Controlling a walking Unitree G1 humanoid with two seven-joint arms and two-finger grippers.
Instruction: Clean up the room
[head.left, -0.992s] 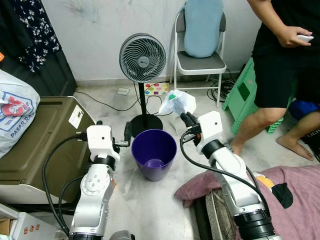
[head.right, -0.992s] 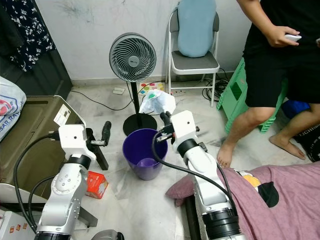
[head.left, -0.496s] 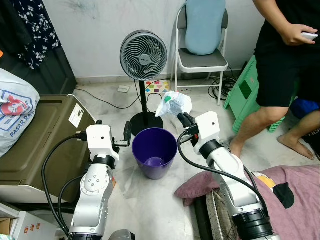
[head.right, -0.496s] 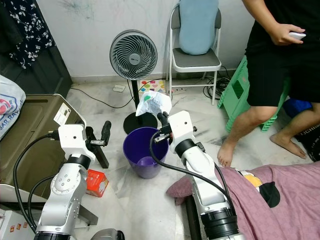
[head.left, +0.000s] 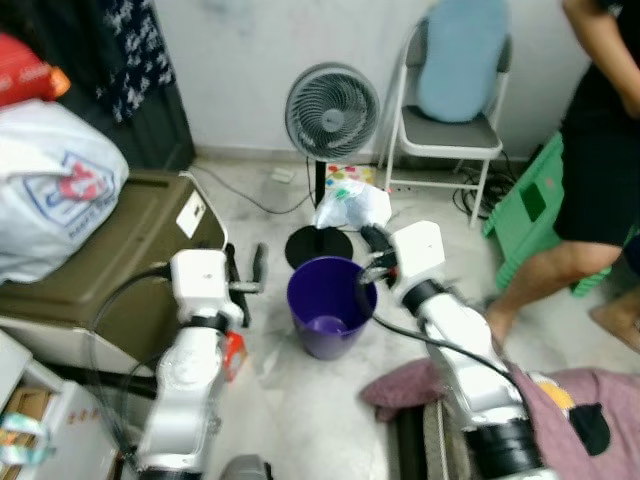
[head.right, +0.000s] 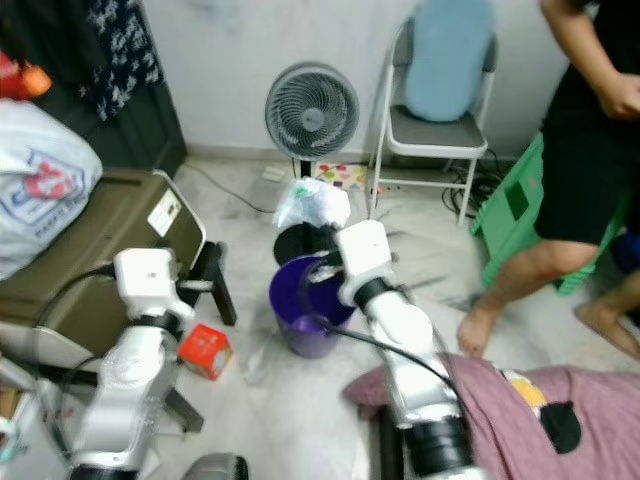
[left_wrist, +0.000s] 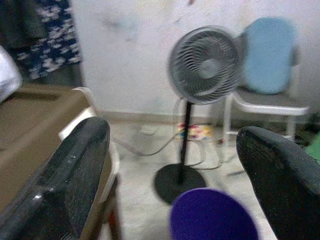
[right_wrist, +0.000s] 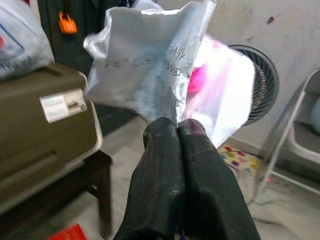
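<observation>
The crumpled plastic bag (right_wrist: 160, 65) hangs just above the far rim of the purple bin (head.left: 330, 305), clamped in your right gripper (right_wrist: 177, 131), jaws together. It has drifted closer over the bin, so release looks near. Left gripper (left_wrist: 175, 170) idles beside the bin, jaws apart. Bag print is unreadable.

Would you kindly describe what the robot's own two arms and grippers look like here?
Both arms are silver-grey, jointed metal segments, each with a boxy white wrist housing and thick black cables looping from it. The left gripper and right gripper each have two long black fingers with rounded tips and a finely ribbed, matte surface.
</observation>
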